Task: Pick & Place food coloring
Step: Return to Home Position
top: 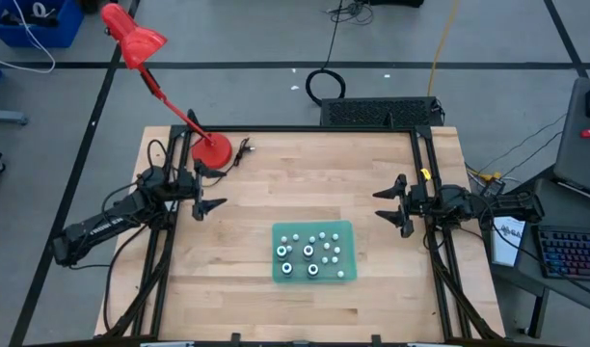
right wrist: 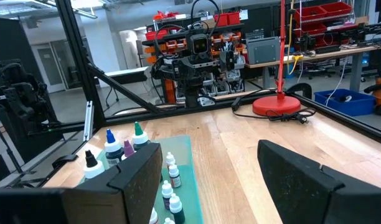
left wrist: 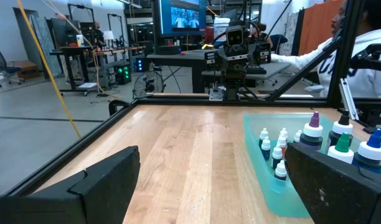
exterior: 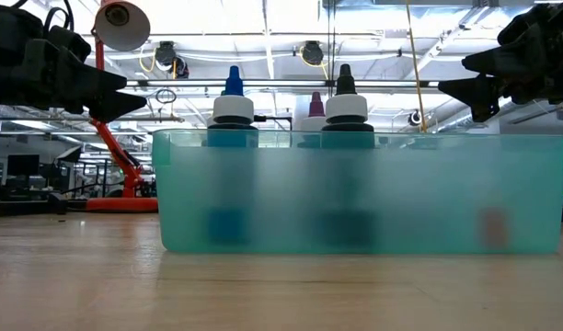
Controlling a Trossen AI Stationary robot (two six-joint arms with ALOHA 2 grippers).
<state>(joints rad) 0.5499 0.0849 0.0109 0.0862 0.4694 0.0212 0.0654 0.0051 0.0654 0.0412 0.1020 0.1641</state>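
The food coloring (top: 309,253) is a cluster of small bottles standing upright in a teal tray (top: 347,233) on the wooden table, near its front middle. Most are tiny and whitish (left wrist: 281,152). A few are taller, with blue (exterior: 233,106), black (exterior: 346,101), purple (left wrist: 314,127) and green (right wrist: 138,135) tops. My left gripper (top: 218,189) hovers open at the table's left, level with the tray's far side and pointing toward the right. My right gripper (top: 380,203) hovers open at the table's right, facing the left one. Nothing lies between either gripper's fingers (left wrist: 109,180) (right wrist: 302,180).
A red desk lamp stands with its base (top: 213,149) on the table's far left corner, its cord beside it. A black frame (top: 324,132) edges the table. A person (left wrist: 365,43) sits beyond the table's right side. Bare wood (top: 314,183) lies between the grippers.
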